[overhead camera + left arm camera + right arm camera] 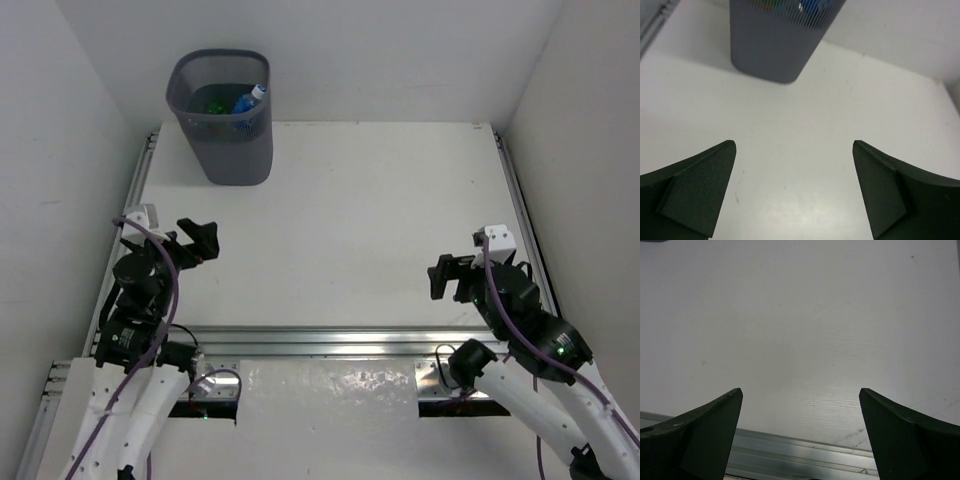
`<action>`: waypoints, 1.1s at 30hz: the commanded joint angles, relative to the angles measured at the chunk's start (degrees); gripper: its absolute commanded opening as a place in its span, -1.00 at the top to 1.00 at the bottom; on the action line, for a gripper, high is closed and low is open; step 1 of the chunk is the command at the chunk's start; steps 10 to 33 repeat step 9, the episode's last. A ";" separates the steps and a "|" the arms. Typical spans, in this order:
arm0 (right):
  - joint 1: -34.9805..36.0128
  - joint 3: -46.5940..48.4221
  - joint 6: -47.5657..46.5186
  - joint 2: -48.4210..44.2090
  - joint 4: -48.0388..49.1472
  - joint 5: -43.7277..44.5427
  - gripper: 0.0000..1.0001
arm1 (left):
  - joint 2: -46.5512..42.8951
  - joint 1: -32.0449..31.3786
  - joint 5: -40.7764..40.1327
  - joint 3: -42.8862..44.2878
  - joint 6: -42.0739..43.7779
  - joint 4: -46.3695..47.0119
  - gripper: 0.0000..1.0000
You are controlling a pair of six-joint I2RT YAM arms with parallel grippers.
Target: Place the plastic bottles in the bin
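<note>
The dark grey mesh bin (pixel 222 140) stands at the far left of the table. Inside it I see a bottle with a blue label and white cap (pixel 250 99) and a green bottle (pixel 212 103). The bin also shows in the left wrist view (pixel 775 45), with colours showing through the mesh. No bottle lies on the table. My left gripper (pixel 203 241) is open and empty, raised at the near left, pointing toward the bin. In its wrist view (pixel 794 150) only bare table lies between the jaws. My right gripper (pixel 449 276) is open and empty at the near right (pixel 801 392).
The white table (pixel 350 220) has metal rails along its left side (pixel 140 190), right side (pixel 515 190) and near edge (pixel 320 340). White walls close in the back and both sides. The near rail shows below the right gripper (pixel 800 455).
</note>
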 commanded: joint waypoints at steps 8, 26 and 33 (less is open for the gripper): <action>-0.13 -1.93 -2.18 -0.75 -0.52 4.96 -0.98 | -2.29 -0.34 2.62 -1.45 -0.11 1.89 -0.99; -0.13 -2.11 -2.09 -0.49 -0.43 4.79 -0.98 | -1.76 -0.34 2.35 -1.44 -0.11 1.63 -0.99; -0.13 -2.11 -2.09 -0.49 -0.43 4.79 -0.98 | -1.76 -0.34 2.35 -1.44 -0.11 1.63 -0.99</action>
